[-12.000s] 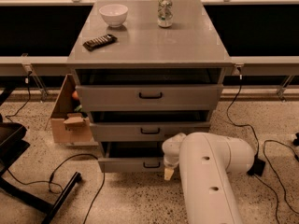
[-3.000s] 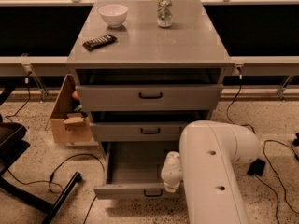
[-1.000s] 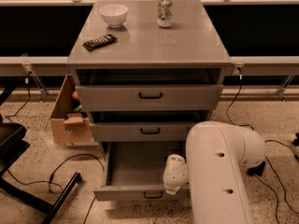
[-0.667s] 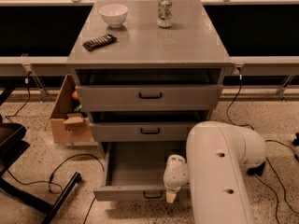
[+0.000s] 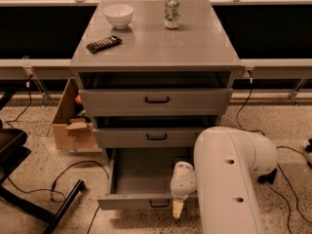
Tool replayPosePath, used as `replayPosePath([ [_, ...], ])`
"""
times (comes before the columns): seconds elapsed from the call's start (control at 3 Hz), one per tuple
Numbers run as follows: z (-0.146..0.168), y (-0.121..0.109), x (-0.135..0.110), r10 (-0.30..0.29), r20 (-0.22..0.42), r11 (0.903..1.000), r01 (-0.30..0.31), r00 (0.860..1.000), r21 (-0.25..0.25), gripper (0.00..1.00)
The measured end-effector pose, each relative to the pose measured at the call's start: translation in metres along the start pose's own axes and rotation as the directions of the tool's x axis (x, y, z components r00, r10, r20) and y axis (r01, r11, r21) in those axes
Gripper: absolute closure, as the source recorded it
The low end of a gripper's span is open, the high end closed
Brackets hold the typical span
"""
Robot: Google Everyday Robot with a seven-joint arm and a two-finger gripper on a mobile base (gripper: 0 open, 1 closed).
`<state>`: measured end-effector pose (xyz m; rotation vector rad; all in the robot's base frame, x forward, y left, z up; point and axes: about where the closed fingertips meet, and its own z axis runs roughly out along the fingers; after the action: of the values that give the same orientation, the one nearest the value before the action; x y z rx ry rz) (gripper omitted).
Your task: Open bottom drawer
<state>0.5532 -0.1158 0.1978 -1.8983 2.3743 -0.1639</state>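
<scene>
Bottom drawer (image 5: 127,202) stands pulled well out of the grey cabinet (image 5: 195,48), lower centre of frame; plain grey interior exposed, black bar handle (image 5: 159,204) on its front. Gripper (image 5: 178,209) hangs just right of that handle, near the drawer front's right end, pointing down at the floor; released or clenched, cannot tell. White arm (image 5: 229,179) fills lower right. Middle drawer (image 5: 122,137) and top drawer (image 5: 112,101) sit above. On cabinet top: white bowl (image 5: 118,15), can (image 5: 171,11), remote (image 5: 104,44).

floor (image 5: 41,152) speckled terrazzo | cables (image 5: 78,164) | cardboard box (image 5: 66,128) left | dark panels (image 5: 34,33) behind
</scene>
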Motion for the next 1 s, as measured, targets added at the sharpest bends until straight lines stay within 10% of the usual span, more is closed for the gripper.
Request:
replayPosePath([
  [0.67,0.016,0.075,0.028,0.057,-0.048,0.9916,-0.063,0.997,-0.113,0.37],
  [1.0,0.014,0.077,0.029,0.060,-0.051,0.9909,-0.066,0.997,-0.118,0.60],
])
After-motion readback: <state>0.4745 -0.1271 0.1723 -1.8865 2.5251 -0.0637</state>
